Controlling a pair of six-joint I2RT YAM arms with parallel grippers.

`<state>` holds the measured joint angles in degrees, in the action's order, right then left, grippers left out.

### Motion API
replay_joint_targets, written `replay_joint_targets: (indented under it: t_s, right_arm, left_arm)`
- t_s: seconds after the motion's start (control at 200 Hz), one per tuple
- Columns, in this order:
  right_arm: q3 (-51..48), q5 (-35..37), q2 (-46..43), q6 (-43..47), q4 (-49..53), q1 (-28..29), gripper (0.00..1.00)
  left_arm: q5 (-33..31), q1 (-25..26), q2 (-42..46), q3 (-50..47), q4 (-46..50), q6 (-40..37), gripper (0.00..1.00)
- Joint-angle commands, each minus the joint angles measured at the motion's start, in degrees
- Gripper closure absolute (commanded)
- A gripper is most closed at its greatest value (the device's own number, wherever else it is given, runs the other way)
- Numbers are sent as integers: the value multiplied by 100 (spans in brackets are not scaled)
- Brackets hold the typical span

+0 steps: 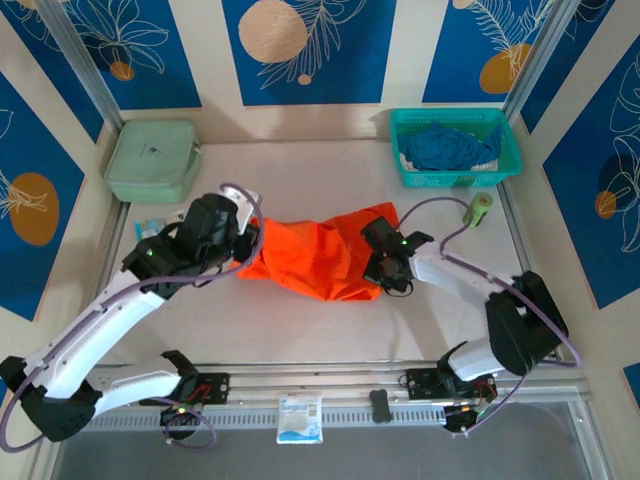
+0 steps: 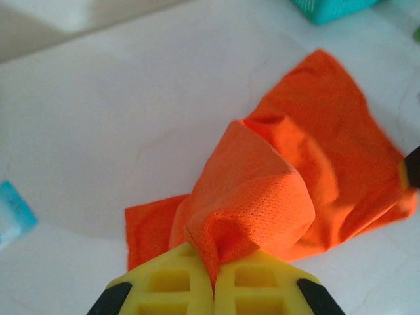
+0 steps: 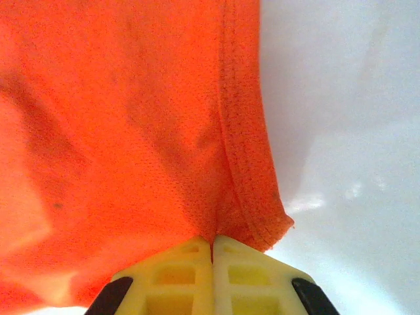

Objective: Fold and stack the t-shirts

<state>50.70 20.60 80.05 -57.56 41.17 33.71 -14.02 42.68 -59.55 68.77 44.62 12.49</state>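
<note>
Near the middle of the white counter (image 1: 300,170), a bright orange short-sleeved mesh t-shirt (image 1: 320,255) lies crumpled in a loose band running from left to right. Its right end reaches farthest back, and its left end narrows toward the left arm. The left claw (image 2: 213,275) meets the garment at that left end. In the left wrist view its yellow fingers (image 2: 167,282) are pressed together with a fold of orange cloth pinched in the seam between them. The fold rises as a rounded hump just beyond the tips, while the remaining cloth spreads flat on the counter toward the far right.

The right claw (image 3: 211,252) meets the garment at its right near corner. In the right wrist view its yellow fingers (image 3: 249,275) are likewise together, clamped on the cloth beside a stitched hem that runs away from the tips. The orange fabric covers the left part of that view, and bare counter lies to the right.

At the far right corner stands a teal plastic mesh basket (image 1: 450,181) holding a bunched dark blue t-shirt (image 1: 445,148), well apart from the orange one. A small green cylinder (image 1: 481,209) stands just near of the basket. A pale green zip case (image 1: 152,160) sits at the far left corner.
</note>
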Motion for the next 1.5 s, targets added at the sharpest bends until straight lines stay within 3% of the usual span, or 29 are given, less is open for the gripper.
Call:
replay_joint_targets:
  t_s: [0.0, 0.215, 0.4, 0.495, 0.8, 0.941, 1.046, 1.101, 1.176, 1.326, 1.491]
  right_arm:
    - [236, 947, -598, 127, 1301, -52, 100]
    - [453, 1401, -1468, 336, 2240, -392, 100]
    - [969, 617, -1684, 1321, 1930, -1183, 100]
    - [1292, 222, -1528, 1666, 1750, -1435, 100]
    - [1179, -309, -1332, 1749, 1288, -1648, 100]
    - [931, -421, -1437, 1645, 1119, -1656, 100]
    - [764, -510, -1532, 1612, 1038, -1658, 100]
    - [682, -540, -1569, 1608, 1000, -1657, 100]
    - [529, -587, -1606, 1612, 935, -1666, 100]
    - [224, -811, -1525, 1682, 748, -1677, 100]
    - [-59, -1250, -1315, 1700, 518, -1649, 100]
  left_arm:
    - [-202, 170, 244, -452, 230, 408, 100]
    - [-1002, 232, 179, -631, 254, 452, 100]
    - [-2483, 180, -560, 412, 122, -86, 100]
    - [-2889, 77, -1175, 1156, -415, -705, 100]
    - [-2747, -334, -3339, 3882, -2524, -2913, 100]
    - [-2467, -339, -4343, 5627, -2705, -3786, 100]
    - [-2253, -314, -4646, 6310, -2563, -4027, 100]
    - [-2203, -280, -4506, 6161, -2538, -4038, 100]
    - [-2126, -206, -3964, 5233, -2678, -3913, 100]
    - [-2520, 72, -2368, 2145, -3191, -3221, 100]
    - [-2871, 331, -1043, -332, -2176, -839, 100]
